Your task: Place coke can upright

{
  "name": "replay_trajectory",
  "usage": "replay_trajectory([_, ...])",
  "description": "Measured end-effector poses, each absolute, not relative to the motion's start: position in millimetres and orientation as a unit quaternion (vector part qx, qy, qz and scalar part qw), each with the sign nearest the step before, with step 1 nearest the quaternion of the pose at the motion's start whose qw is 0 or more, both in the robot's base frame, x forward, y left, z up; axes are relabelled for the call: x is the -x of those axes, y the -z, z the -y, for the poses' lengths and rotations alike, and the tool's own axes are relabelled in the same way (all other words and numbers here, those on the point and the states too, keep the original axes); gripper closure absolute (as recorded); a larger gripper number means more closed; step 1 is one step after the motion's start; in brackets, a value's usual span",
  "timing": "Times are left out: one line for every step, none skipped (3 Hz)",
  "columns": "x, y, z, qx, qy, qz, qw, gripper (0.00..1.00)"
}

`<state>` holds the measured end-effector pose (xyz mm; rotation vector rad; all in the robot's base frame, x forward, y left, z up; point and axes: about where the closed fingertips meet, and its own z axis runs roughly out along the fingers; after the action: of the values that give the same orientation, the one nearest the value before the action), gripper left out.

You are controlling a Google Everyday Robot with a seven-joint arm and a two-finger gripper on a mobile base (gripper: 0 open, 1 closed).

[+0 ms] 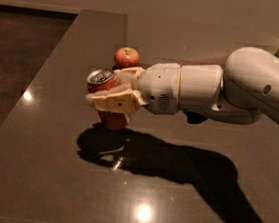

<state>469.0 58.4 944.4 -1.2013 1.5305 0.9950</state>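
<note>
Coke can [106, 97] clamped between jaws, tilted, over table [47, 173].

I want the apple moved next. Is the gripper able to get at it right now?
Probably not: the gripper, low over the table, has its jaws shut on the can; the apple sits just behind.

coke can [112, 121]: red-orange, silver top | tool [108, 88]: cream, clasped round the can, just above worktop [47, 173] | apple [127, 57]: red | arm [252, 91]: white | worktop: glossy dark brown
</note>
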Motion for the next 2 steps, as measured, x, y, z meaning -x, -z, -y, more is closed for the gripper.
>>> replay_trajectory([-467.1,-941.4,-60.3,0.46,-0.414,-0.615,0.489,1.0])
replay_trajectory([-465.7,-936.2,-61.2,0.443,-0.424,-0.601,0.513,1.0])
